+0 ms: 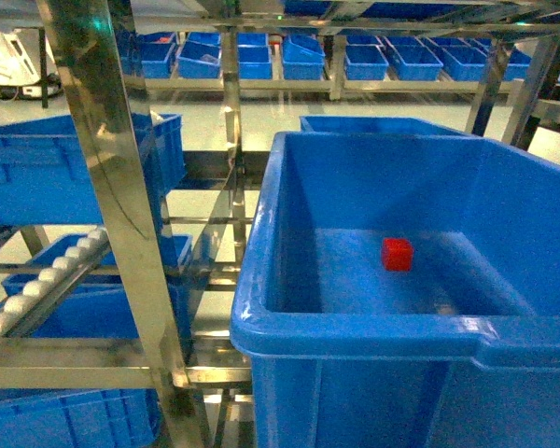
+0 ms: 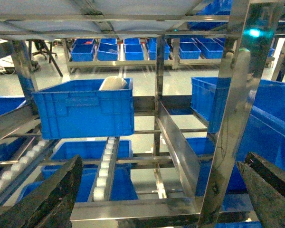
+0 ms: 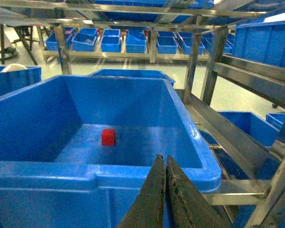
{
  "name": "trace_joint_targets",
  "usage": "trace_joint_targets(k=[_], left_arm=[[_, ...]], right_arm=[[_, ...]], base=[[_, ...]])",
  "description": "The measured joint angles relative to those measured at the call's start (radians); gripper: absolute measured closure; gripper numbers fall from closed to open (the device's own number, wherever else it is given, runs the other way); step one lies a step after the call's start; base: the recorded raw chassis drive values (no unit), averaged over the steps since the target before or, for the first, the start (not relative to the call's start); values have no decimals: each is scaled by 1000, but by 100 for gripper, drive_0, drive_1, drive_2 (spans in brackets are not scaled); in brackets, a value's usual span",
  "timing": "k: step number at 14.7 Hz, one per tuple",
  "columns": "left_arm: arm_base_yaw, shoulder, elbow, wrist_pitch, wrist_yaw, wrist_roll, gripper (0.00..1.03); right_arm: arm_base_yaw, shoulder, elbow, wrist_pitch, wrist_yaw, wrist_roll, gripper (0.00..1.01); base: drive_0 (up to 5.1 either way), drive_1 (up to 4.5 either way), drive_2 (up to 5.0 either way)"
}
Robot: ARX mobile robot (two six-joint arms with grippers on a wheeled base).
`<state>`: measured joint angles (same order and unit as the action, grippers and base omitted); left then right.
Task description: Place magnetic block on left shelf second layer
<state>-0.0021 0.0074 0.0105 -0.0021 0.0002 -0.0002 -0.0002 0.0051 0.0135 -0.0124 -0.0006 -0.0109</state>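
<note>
The magnetic block (image 1: pixel 398 254) lies mid-frame in the blue tub (image 1: pixel 355 331); left gripper (image 2: pixel 156 199) jaws apart, right gripper (image 3: pixel 166 164) jaws together.

Red block (image 1: pixel 397 254) small, plain-faced cube, resting flat on the floor of the big blue tub (image 1: pixel 355 329), near the middle, clear of all walls. Tub deep, thick-rimmed, sitting on the steel rack tier (image 1: pixel 93 364).

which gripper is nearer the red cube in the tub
Right. The right gripper sits shut at the tub's near rim, facing the red cube. The left gripper is open, facing the neighbouring rack bay.
</note>
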Motion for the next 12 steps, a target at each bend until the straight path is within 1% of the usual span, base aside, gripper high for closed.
trace_joint_targets(k=[3, 4, 11, 12], left_arm=[[0, 0, 0, -1, 0, 0, 5], [0, 0, 0, -1, 0, 0, 5], [0, 0, 0, -1, 0, 0, 5], [0, 0, 0, -1, 0, 0, 5]], right_arm=[[0, 0, 0, 8, 1, 0, 99], [0, 0, 0, 8, 0, 0, 97], [0, 0, 0, 8, 1, 0, 5], [0, 0, 0, 8, 1, 1, 2]], base=[[0, 0, 0], [0, 0, 0], [0, 0, 0], [0, 0, 0]])
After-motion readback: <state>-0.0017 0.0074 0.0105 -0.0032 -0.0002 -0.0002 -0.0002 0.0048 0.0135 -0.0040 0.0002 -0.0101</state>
